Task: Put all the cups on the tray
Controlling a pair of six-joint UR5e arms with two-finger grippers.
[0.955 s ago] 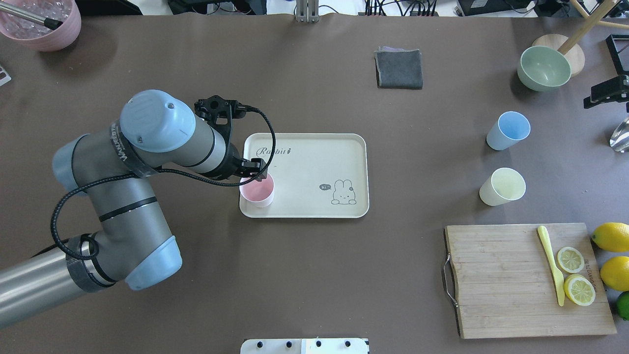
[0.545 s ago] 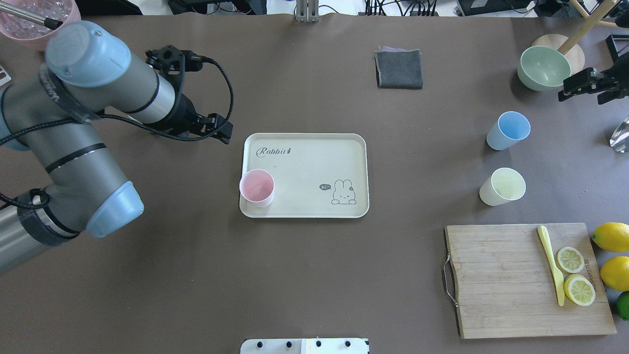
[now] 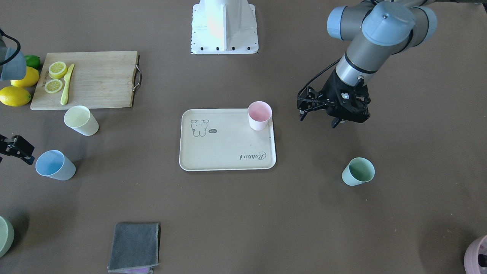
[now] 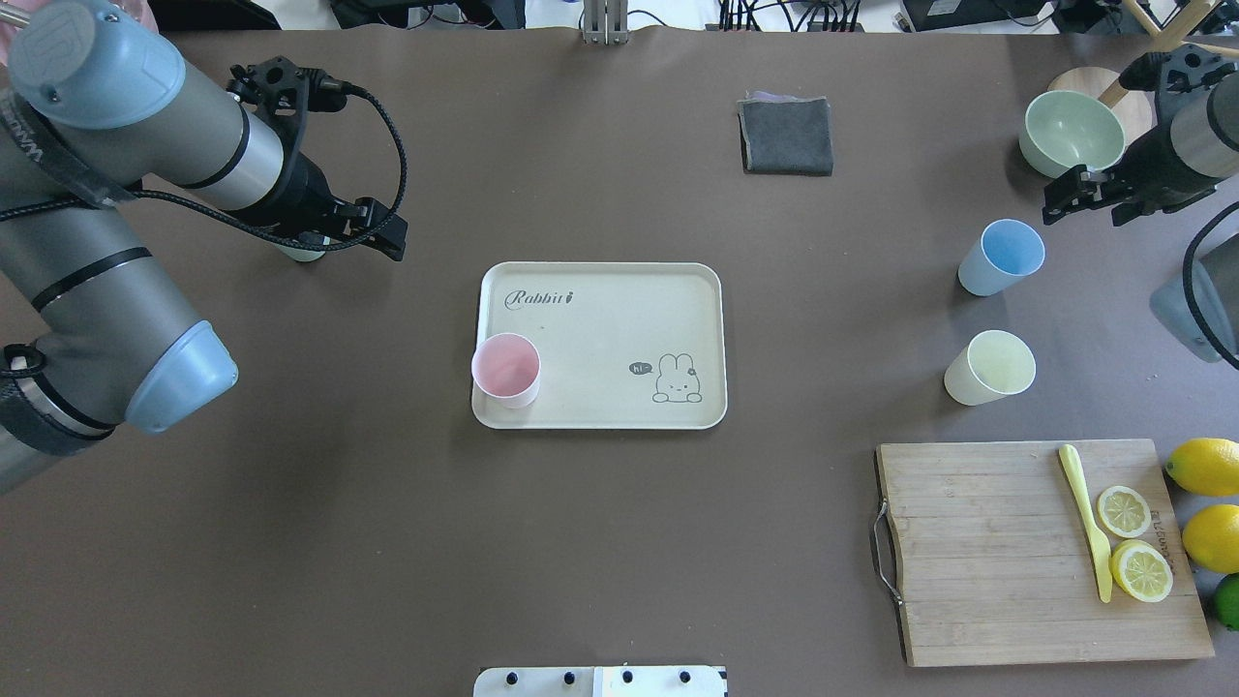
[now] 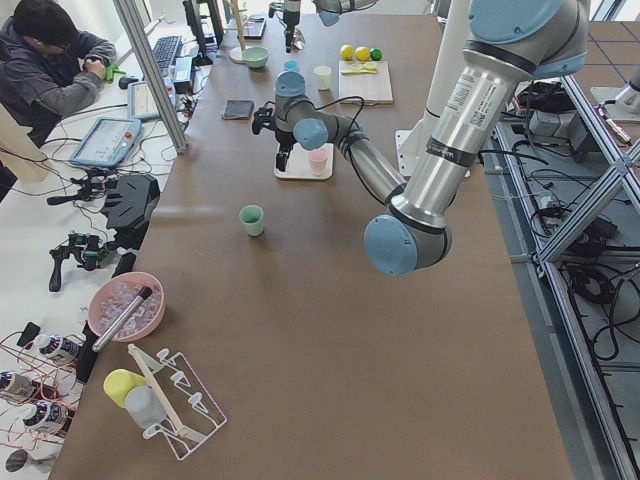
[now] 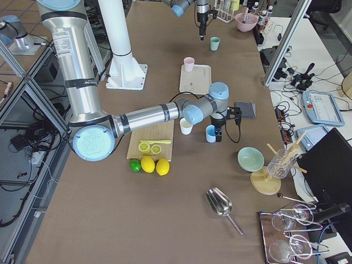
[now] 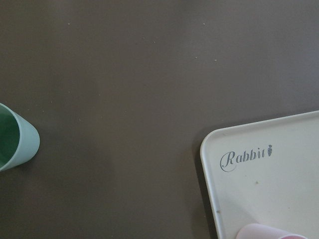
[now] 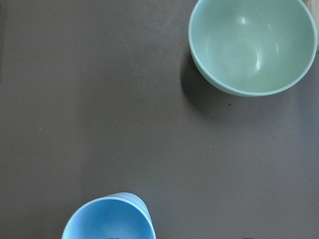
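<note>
The cream tray (image 4: 619, 319) lies mid-table, with the pink cup (image 4: 505, 369) upright in its near left corner. My left gripper (image 4: 379, 230) is open and empty. It hovers left of and beyond the tray, between it and the mint green cup (image 3: 357, 171), which shows at the left edge of the left wrist view (image 7: 15, 144). The light blue cup (image 4: 1002, 257) and pale yellow cup (image 4: 989, 368) stand on the table at the right. My right gripper (image 4: 1079, 194) is open and empty, between the blue cup and a green bowl (image 4: 1072, 134).
A wooden cutting board (image 4: 978, 552) with lemon slices and a yellow knife lies at the near right, with whole lemons (image 4: 1205, 465) beside it. A folded grey cloth (image 4: 786, 136) lies at the far middle. A pink bowl (image 3: 477, 255) sits at the far left corner.
My left gripper let go of the pink cup on the tray and drew back to the far left. My right arm came in from the right edge toward the blue cup.
</note>
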